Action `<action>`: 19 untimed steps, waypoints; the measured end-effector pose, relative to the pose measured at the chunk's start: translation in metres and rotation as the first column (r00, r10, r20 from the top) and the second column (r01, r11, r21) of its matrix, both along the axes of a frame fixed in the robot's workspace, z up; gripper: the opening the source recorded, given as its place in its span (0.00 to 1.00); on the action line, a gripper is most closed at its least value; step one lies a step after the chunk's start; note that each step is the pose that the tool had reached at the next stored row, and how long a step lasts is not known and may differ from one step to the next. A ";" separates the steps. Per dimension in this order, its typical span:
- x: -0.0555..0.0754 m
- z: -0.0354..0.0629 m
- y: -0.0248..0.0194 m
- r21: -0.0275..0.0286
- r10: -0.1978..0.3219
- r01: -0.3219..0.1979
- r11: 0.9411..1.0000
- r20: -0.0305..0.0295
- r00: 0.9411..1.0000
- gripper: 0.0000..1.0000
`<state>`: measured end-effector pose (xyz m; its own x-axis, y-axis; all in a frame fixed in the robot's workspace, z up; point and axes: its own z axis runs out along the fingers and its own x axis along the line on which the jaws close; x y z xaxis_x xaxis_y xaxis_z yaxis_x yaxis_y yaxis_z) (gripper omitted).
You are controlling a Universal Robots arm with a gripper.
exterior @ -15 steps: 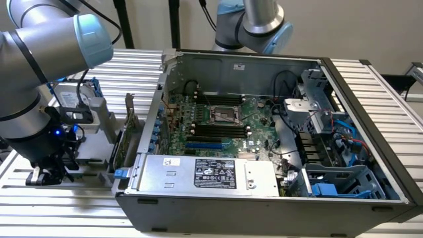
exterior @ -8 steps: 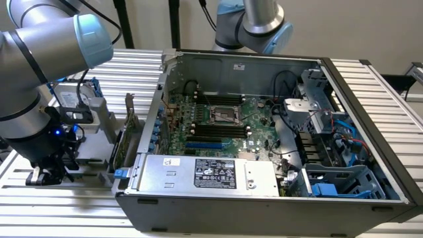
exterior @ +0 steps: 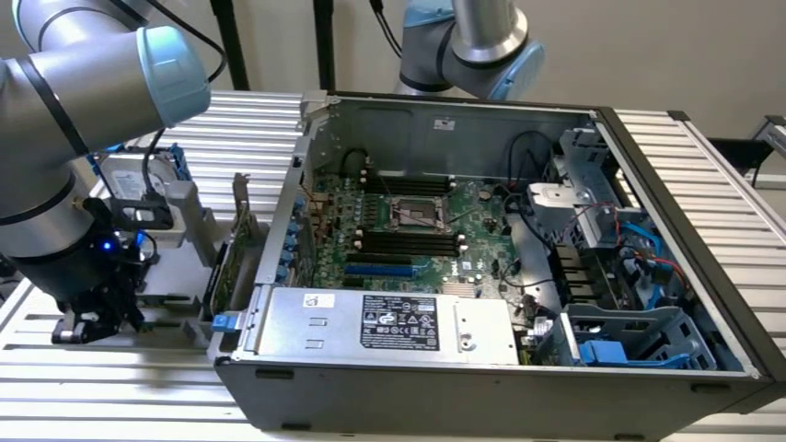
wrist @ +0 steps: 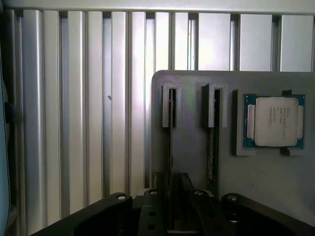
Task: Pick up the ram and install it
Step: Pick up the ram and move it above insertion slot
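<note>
Two ram sticks stand on edge in the slots of a grey holder (wrist: pixel 192 147); in the wrist view the one nearer the holder's edge is the ram (wrist: pixel 170 129), and the second stick (wrist: pixel 213 147) sits parallel beside it. My gripper (wrist: pixel 171 199) is lowered right over the end of the first ram stick, which runs in under its black body. In the exterior view the gripper (exterior: pixel 88 324) hangs low over the holder at that view's left, outside the open computer case (exterior: pixel 491 387). The motherboard's black slots (exterior: pixel 406 244) lie inside the case.
A square silver processor chip (wrist: pixel 275 121) rests in a pocket of the holder beside the sticks. An upright green card (exterior: pixel 234 253) stands between the holder and the case wall. A ribbed aluminium table (wrist: pixel 88 108) lies below. A second arm (exterior: pixel 479 46) stands behind the case.
</note>
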<state>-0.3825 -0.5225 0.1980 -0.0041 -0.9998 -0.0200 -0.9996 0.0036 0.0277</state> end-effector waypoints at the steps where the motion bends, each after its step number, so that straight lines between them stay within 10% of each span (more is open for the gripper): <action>1: 0.000 0.0000 0.0000 0.000 0.000 0.000 1.000 0.000 1.000 0.25; 19: 0.000 0.0000 0.0000 0.000 0.000 0.000 1.000 0.000 1.000 0.13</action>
<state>-0.3825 -0.5225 0.1980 -0.0042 -0.9998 -0.0203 -0.9996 0.0036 0.0274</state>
